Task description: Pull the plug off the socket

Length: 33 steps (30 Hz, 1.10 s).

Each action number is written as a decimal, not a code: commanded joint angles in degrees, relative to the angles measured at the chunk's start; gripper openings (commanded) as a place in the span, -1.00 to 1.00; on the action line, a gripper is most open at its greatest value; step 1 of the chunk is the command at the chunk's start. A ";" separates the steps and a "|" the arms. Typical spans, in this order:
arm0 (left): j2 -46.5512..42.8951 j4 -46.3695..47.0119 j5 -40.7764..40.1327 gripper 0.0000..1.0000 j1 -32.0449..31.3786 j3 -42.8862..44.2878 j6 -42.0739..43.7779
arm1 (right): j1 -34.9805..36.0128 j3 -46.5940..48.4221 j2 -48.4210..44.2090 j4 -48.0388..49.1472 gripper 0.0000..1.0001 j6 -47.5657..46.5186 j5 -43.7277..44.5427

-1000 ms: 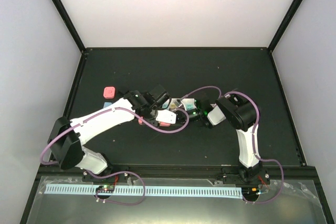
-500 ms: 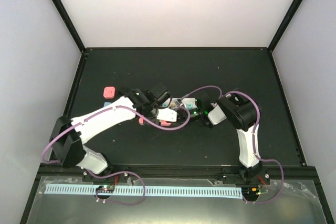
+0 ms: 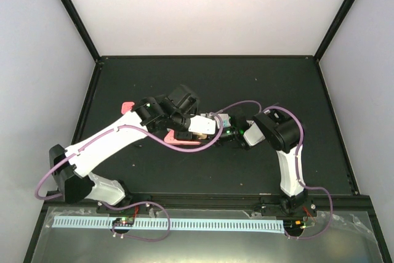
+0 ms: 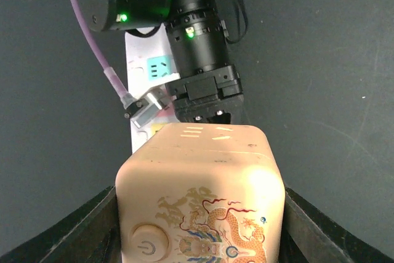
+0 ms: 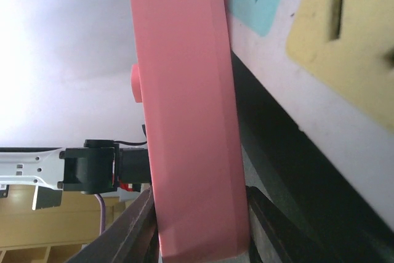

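- The socket (image 4: 143, 60) is presenting as a long white strip with a blue outlet face (image 4: 160, 69), plus teal and yellow faces and a pink flank (image 5: 191, 90).
- It is sitting mid-table between the arms, with its long axis running roughly left-right in the top view.
- The left gripper (image 4: 200, 229) is clamping the plug (image 4: 203, 158), a cream dragon-printed cube covering the strip's end.
- The right gripper (image 5: 200, 229) is pinching the pink flank.

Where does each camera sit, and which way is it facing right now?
Top external: above and behind the bases, looking down on the table; both arms show whole, left gripper and right gripper meeting mid-table.
Left wrist: on the left arm, looking past the cream plug between its fingers to the socket and the right gripper.
Right wrist: pressed close, its fingers flanking a pink slab, socket faces beside.
Shared: both wrist views show the socket.
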 commanded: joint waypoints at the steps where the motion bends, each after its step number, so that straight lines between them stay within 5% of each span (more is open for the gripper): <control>1: -2.32 -0.93 -0.09 -0.62 2.30 0.42 -0.03 | -1.56 -1.43 3.03 -12.29 -0.97 3.13 12.85; 14: -16.22 -0.26 13.71 -0.60 25.58 -14.80 -5.98 | -1.56 -1.44 0.55 -10.69 -0.05 2.81 12.20; 22: -16.60 -5.22 23.54 -0.57 47.87 -22.66 0.39 | -1.51 -1.10 1.27 -10.77 0.09 2.70 11.77; 33: -0.90 -11.31 29.52 -0.55 73.31 -21.93 13.21 | -1.56 -0.91 0.98 -10.73 0.17 2.82 11.29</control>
